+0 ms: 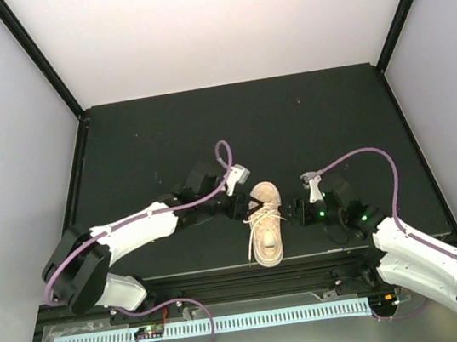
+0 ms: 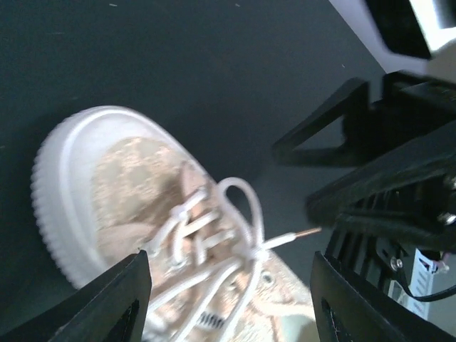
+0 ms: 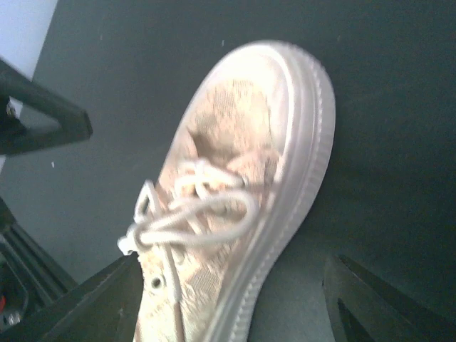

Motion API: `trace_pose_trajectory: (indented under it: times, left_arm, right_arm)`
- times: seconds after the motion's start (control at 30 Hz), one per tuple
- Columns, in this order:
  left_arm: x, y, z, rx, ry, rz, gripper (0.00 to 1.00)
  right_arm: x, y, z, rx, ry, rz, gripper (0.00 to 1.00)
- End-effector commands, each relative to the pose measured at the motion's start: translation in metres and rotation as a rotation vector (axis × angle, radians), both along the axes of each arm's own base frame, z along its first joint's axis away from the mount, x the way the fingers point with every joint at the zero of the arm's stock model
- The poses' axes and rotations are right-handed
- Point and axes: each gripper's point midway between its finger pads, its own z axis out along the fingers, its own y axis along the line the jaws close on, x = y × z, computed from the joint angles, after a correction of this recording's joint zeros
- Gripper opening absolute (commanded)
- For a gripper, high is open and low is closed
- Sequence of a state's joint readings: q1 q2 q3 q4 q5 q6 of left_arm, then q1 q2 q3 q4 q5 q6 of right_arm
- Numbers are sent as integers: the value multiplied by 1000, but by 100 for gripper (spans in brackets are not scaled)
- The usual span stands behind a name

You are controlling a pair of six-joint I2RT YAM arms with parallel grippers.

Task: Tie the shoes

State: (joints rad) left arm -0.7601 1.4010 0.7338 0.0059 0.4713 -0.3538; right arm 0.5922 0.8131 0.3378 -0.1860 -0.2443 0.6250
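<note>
Black matting covers the table (image 1: 163, 138), and close to its near edge, between the two arms, the sneaker (image 1: 266, 225) is set with its heel toward the bases and its toe pointing away. Both grippers are seen spread wide with nothing held: the left gripper (image 2: 228, 285) hangs over the laces (image 2: 214, 228) from one side, the right gripper (image 3: 231, 285) from the other. Trouble is to be expected from the knot, judged to be only loosely drawn: a loop could be snagged by a finger and pulled out, or the sneaker dragged askew. Grippers set so near each other could also be knocked together. Pale beige patterned fabric, a ribbed white sole (image 2: 50, 206) and a copper-tipped lace end (image 2: 303, 233) are shown.
</note>
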Motion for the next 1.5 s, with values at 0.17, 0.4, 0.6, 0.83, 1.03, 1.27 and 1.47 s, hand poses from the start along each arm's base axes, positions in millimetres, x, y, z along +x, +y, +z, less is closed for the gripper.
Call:
trace_pose_trajectory:
  times: [0.17, 0.4, 0.6, 0.83, 1.03, 1.27, 1.47]
  left_arm:
    - [-14, -46, -6, 40, -19, -151, 61]
    - [-17, -50, -15, 73, -12, -148, 54]
    - [-17, -51, -22, 108, -8, -141, 48]
    - [-13, -50, -27, 137, 2, -107, 40]
    - [-9, -49, -33, 166, 16, -76, 28]
    - [-7, -45, -36, 177, 28, -41, 23]
    - [-6, -44, -34, 178, 30, -27, 22]
  right_arm:
    - [-17, 20, -5, 154, 66, 85, 59]
    - [-18, 25, -10, 153, 92, 114, 46]
    - [-15, 27, -10, 151, 91, 110, 35]
    - [-13, 28, -10, 150, 87, 109, 28]
    - [-10, 26, -6, 139, 76, 97, 10]
    - [-6, 3, -22, 54, 108, -30, 2]
    - [-13, -25, -52, -45, 214, -164, 2]
